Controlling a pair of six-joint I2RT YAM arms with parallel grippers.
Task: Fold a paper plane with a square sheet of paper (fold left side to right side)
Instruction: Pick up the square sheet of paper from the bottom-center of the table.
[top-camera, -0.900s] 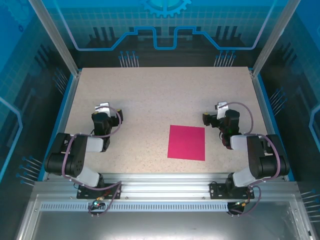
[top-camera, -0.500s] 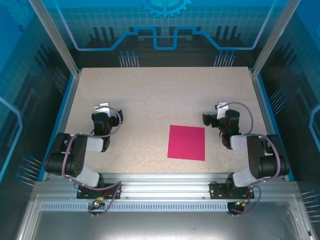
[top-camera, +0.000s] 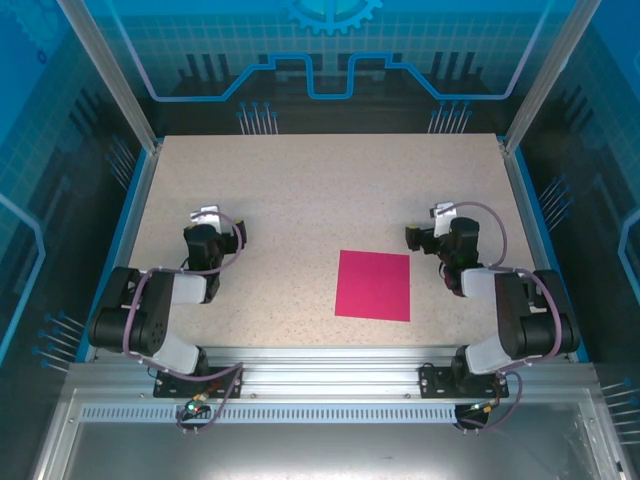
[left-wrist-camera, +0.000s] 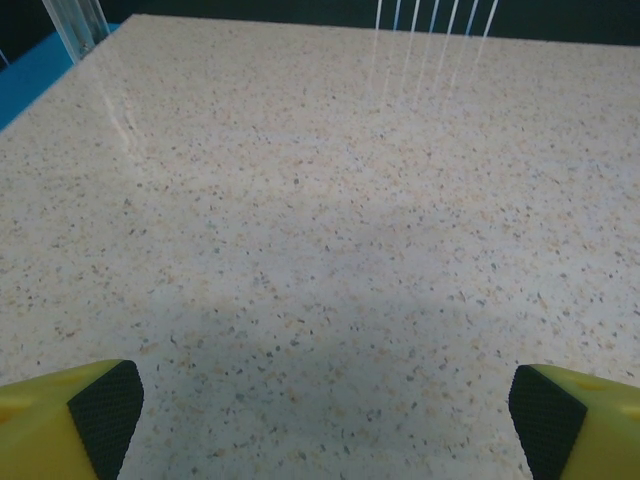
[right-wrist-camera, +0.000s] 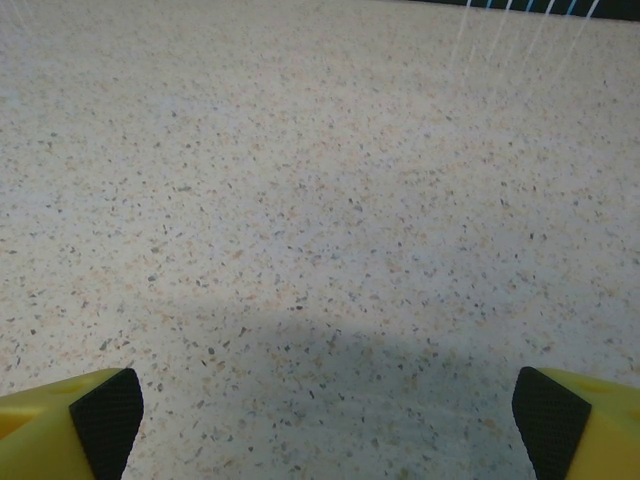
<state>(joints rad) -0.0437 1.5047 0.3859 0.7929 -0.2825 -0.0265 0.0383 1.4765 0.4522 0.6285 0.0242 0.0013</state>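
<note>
No words, numbers or brand names can be read anywhere. The one sign is a cyan gear emblem (top-camera: 332, 12) at 12 o'clock on the back wall (top-camera: 330, 60) in the top view, its upper part cut off by the frame edge. Below it, cyan outline bands (top-camera: 330, 78) run across the same wall, and they carry no lettering.

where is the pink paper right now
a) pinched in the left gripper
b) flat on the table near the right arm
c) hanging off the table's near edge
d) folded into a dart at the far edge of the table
B: the square sheet of paper lies flat and unfolded on the table, just beside the right arm.
</note>
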